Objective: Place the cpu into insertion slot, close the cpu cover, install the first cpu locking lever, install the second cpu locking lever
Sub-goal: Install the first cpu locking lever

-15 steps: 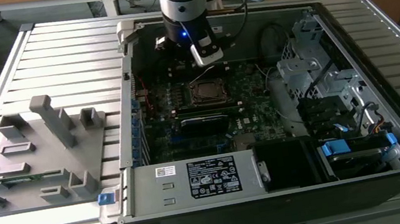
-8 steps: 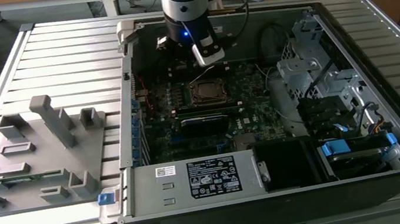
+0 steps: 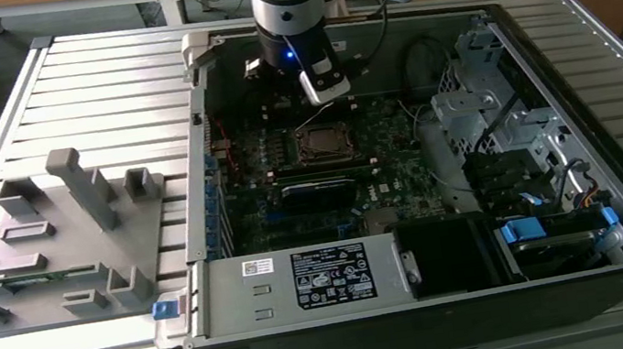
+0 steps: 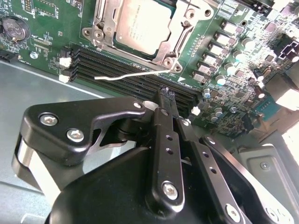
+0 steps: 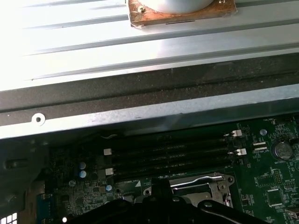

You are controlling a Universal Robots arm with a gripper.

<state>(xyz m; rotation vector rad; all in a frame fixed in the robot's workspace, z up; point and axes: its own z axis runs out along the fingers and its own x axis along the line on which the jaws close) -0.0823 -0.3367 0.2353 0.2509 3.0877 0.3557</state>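
The open computer case (image 3: 456, 310) carries a printed white-and-black label (image 3: 330, 275), well apart from the gripper (image 4: 167, 93), whose black fingers press together on nothing. Just beyond its fingertips, on the green motherboard (image 4: 51, 23), the silvery cpu cover (image 4: 180, 30) frames the dull grey, faintly printed cpu (image 4: 142, 25), which sits in the insertion slot (image 3: 323, 142). A thin lever (image 4: 126, 74) juts free.

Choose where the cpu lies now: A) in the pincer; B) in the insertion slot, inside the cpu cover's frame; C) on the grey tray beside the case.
B: in the second wrist view the cpu sits on the motherboard, the cpu cover framing it.
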